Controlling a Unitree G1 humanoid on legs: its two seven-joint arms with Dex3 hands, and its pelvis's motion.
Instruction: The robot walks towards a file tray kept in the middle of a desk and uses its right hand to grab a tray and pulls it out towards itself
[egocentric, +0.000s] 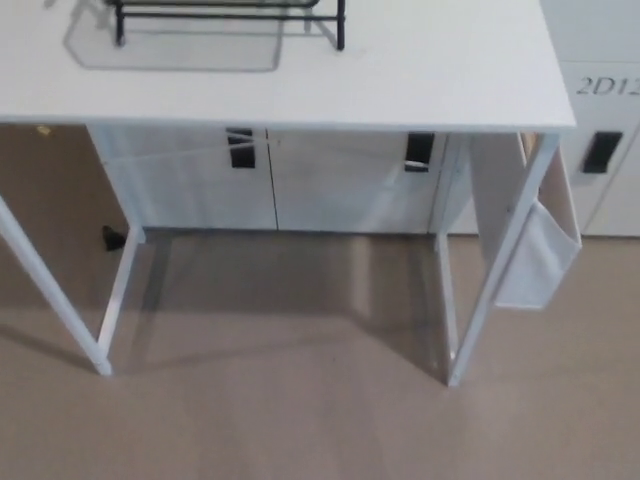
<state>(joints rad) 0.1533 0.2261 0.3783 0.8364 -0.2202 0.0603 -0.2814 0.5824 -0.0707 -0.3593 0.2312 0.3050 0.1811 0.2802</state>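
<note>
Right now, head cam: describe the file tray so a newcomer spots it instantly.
Start at the white desk filling the top of the view. At its far edge, upper left of centre, stands the file tray, only its lower part in frame. It is the only thing on the desktop and a black wire frame, unlike the white fabric pocket hanging off the desk's right side.
</note>
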